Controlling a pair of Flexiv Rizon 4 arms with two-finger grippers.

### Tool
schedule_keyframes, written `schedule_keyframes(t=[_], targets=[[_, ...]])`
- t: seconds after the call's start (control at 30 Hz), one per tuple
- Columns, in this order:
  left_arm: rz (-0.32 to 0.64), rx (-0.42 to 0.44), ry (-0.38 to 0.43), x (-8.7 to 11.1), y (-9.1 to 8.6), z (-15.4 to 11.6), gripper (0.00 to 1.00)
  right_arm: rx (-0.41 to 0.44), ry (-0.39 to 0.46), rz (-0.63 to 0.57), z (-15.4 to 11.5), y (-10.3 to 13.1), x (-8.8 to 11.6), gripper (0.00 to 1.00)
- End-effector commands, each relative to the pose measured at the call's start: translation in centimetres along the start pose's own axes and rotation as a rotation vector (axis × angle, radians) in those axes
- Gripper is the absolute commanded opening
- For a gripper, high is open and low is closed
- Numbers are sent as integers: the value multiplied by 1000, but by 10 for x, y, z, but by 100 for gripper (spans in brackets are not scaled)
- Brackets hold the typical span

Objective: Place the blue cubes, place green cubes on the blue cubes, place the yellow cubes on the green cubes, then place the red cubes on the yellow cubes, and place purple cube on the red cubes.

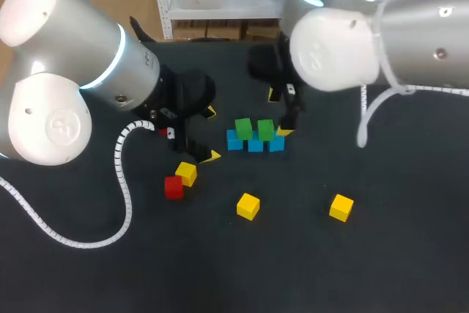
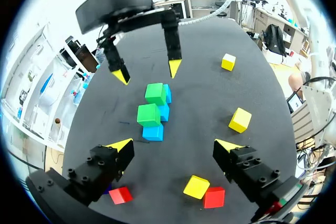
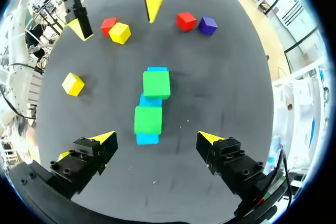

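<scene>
Head view: three small blue cubes (image 1: 254,144) form a row on the dark bench (image 1: 308,269), long axis side to side, with two green cubes (image 1: 243,128) on top. So the yellow layer comes next, I judge. Left wrist view: the left claw (image 2: 175,148), spread and empty, hangs over bare bench near a small yellow cube (image 2: 196,187) — it needs a shift towards it, a descent and a pinch. Right wrist view: the right claw (image 3: 157,138) — spread, empty — faces along the row.

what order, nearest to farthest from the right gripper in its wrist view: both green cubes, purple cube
1. near green cube, just ahead of the right gripper
2. far green cube, further along the blue cubes
3. purple cube, far ahead
</scene>
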State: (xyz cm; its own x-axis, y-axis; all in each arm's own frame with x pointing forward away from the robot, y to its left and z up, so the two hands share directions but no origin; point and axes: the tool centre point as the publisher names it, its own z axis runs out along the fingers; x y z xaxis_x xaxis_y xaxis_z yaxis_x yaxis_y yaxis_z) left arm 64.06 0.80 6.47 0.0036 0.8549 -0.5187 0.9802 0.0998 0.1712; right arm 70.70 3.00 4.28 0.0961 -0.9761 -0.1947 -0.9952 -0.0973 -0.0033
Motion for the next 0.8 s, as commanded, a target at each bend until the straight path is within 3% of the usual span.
schedule_keyframes(t=[0.03,0.8], targets=[[3,1,-6,2,0,0,100,-56,9,-5,6,-13,-9,100],[3,1,-6,2,0,0,100,-94,38,-15,27,-12,-11,100]])
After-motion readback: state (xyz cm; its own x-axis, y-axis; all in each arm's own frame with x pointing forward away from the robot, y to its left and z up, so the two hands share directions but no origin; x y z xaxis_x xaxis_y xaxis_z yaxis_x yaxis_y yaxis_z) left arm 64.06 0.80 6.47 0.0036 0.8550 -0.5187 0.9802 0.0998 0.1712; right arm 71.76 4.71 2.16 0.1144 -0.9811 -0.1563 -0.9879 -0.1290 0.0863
